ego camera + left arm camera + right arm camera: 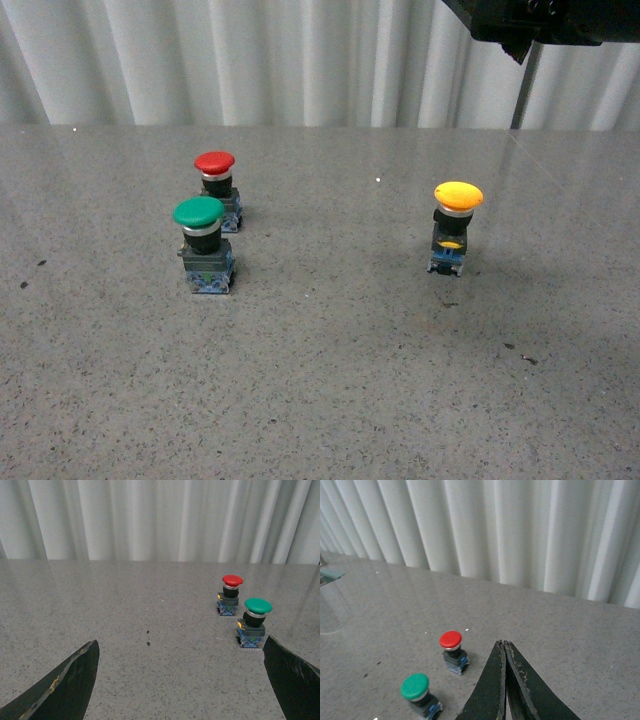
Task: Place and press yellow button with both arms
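The yellow button (458,226) stands upright on the grey table at the right in the front view; it is out of view in both wrist views. My right arm (540,25) shows as a black block at the top right of the front view, high above the button. My right gripper (503,643) is shut with its jaws pressed together and holds nothing. My left gripper (181,650) is open and empty, well above the table, with its fingertips (80,667) wide apart. It is out of the front view.
A red-capped switch (218,187) and a green-capped switch (204,243) stand close together at the left. They also show in the left wrist view, red (230,594) and green (254,622), and in the right wrist view, red (452,651) and green (418,695). A white curtain (250,60) backs the table.
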